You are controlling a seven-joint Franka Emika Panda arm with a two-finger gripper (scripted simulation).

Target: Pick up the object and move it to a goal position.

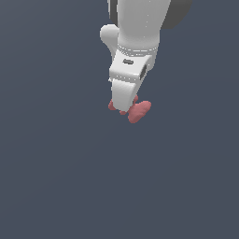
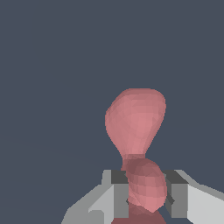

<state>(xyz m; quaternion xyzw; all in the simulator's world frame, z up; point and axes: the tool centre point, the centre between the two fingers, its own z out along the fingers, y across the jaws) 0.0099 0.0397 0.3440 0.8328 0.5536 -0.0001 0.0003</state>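
Pinkish-red object (image 2: 139, 144) (at least three lumpy lobes, with a thin waist) sits clamped between the jaws of the gripper (image 2: 146, 200), one lobe pinched by the pads, another jutting free beyond the fingertips (image 2: 120, 197) against plain grey.

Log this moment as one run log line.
gripper: around pinkish-red lumpy object, pads either side of one lobe | contact: unclear | far lobe: sticks out past fingers | goal: not visible

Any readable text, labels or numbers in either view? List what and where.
None. The gripper, the pink object between its fingers and the grey background carry no words, numbers or signs. A small dark slot on the gripper housing in the exterior view is not text.
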